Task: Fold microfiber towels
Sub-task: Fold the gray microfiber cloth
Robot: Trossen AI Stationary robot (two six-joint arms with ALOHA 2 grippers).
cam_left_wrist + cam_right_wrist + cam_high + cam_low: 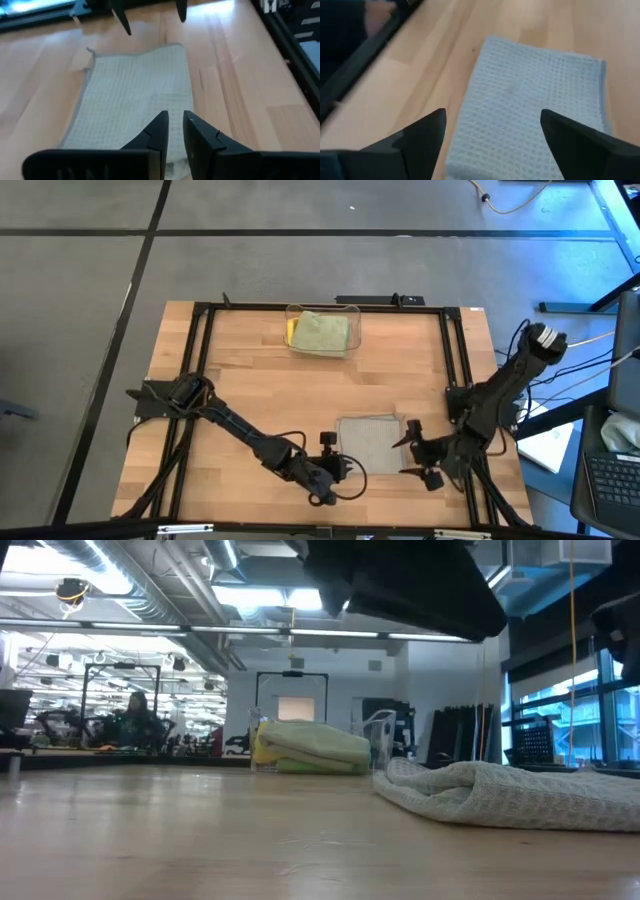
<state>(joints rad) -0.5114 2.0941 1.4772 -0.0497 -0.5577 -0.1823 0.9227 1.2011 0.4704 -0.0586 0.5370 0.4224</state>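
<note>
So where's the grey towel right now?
In the high view the grey towel lies folded on the table's near middle, between the left gripper and the open right gripper.

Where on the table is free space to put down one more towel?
Bare wood lies between the clear bin and the grey towel, and along the table's left side beyond the left arm. Near the front it is crowded: the left tool and right tool flank the grey towel.
</note>
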